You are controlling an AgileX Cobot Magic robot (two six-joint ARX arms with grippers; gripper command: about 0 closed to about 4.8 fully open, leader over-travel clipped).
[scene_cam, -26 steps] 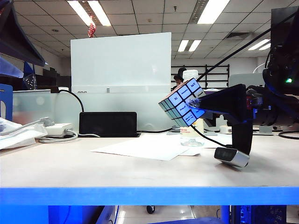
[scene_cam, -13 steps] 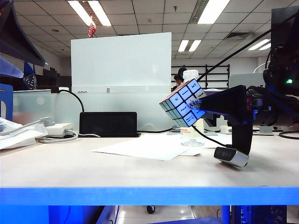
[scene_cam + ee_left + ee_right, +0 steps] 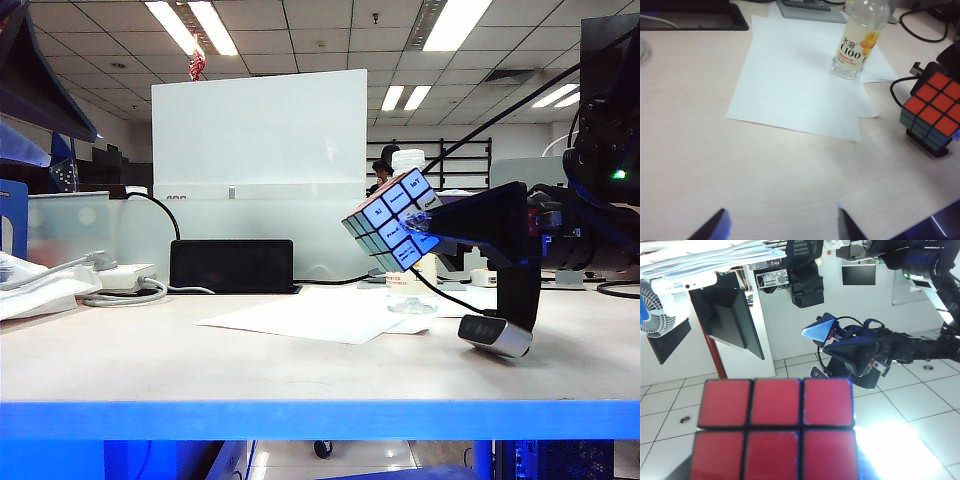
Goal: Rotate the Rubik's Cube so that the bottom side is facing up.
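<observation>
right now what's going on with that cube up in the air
The right gripper holds the Rubik's Cube clear of the table, tilted on a corner, its blue lettered face toward the exterior camera and its red face filling the right wrist view. A bottle stands behind it on sheets of paper. The left gripper hangs open over bare table, holding nothing. The cube is not set down yet.

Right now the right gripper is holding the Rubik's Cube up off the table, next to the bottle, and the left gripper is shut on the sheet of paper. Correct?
Not quite. The left gripper is open and holds nothing; its wrist view shows its fingertips spread above bare table, short of the sheet of paper. The rest stands: in the exterior view the right gripper holds the Rubik's Cube off the table beside the bottle.
</observation>
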